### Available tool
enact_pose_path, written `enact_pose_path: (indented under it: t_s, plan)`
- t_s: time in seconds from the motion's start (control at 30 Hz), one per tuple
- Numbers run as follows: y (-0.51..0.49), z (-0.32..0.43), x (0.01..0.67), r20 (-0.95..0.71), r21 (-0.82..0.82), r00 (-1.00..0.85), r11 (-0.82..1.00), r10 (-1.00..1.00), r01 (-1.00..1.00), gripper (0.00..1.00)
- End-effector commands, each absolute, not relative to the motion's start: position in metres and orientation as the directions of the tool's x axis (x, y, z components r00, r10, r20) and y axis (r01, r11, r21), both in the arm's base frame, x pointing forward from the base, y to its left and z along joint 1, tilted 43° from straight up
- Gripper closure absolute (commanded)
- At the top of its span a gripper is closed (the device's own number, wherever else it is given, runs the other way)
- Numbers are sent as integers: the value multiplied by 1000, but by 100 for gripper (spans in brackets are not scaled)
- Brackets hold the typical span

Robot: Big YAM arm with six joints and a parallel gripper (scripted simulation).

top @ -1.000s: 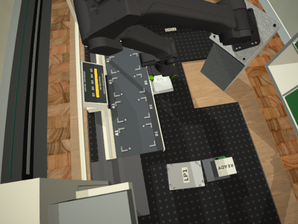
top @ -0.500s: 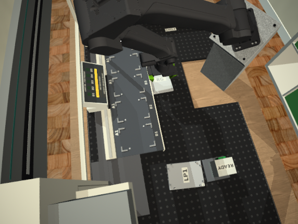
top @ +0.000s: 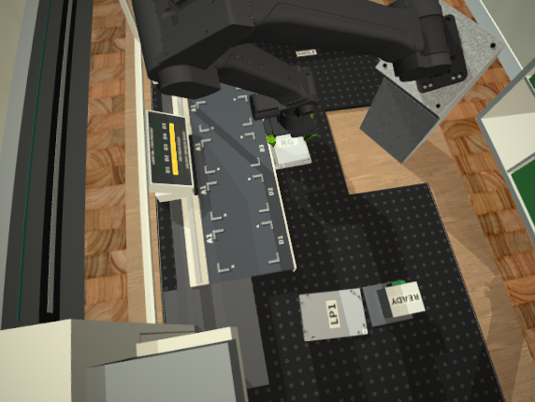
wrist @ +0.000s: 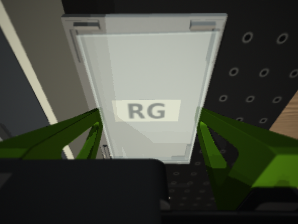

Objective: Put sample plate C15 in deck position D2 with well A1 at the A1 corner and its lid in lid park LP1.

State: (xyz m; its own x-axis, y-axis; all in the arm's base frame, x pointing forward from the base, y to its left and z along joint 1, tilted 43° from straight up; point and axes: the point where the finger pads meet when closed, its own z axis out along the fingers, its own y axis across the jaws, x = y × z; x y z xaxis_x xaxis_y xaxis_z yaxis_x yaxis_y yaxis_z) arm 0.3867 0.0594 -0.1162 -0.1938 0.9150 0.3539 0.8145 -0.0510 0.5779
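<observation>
Right of the grey RG nest (wrist: 150, 19) lies the dark deck. On the nest sits a translucent rectangular labware piece (wrist: 145, 65); plate or lid, I cannot tell. My pincer (wrist: 150, 132) is clamped across its width, its long axis running straight ahead.

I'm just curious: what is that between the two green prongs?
In the wrist view, the green pincer is clamped on a pale translucent rectangular plate over the RG nest.
</observation>
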Motion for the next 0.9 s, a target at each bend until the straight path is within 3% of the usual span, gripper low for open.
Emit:
enact_pose_path:
  t_s: [0.0, 0.87]
  plan:
    - [49, -108, 369, 351, 566, -176, -59, 920, 822, 100]
    - [36, -82, 351, 351, 570, -178, -59, 919, 819, 100]
